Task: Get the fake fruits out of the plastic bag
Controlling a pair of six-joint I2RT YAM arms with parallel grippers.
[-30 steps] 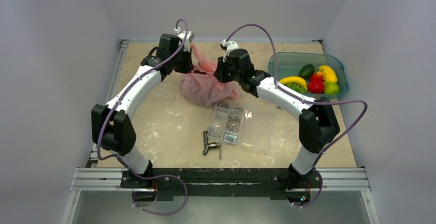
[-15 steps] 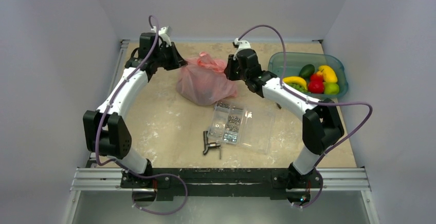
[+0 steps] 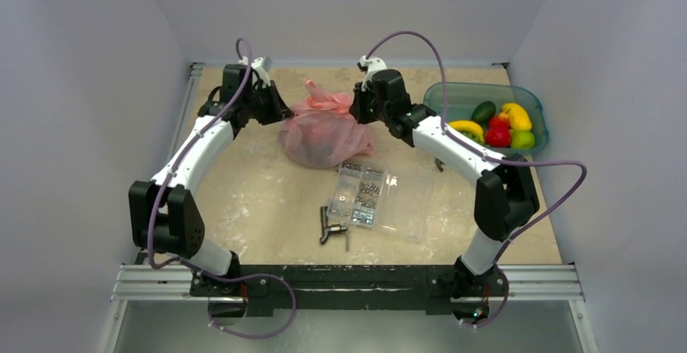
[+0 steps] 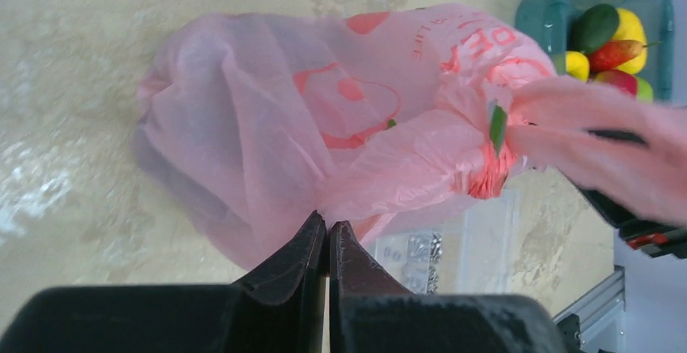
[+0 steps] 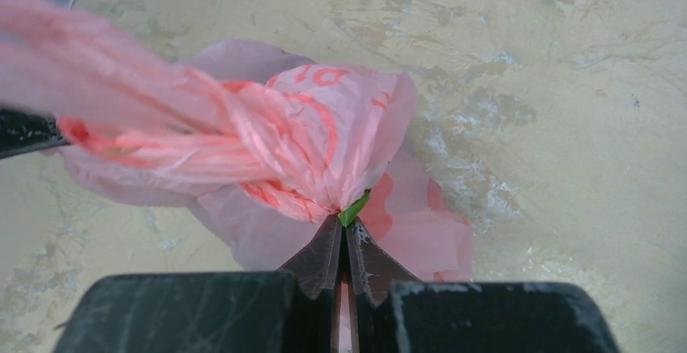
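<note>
Bag of crinkly pink plastic [image 3: 324, 130], upper centre of frame; left claw [image 4: 328, 236] and right claw [image 5: 347, 236] each clamped on its film.

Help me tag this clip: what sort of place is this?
Probably a robot test cell: plain walls around a table, two arms bolted to an aluminium rail, a plastic bag as prop.

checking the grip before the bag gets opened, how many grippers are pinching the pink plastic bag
2. The left gripper pinches the pink plastic bag at its left side; the right gripper pinches its right side. Neither is hidden.
</note>
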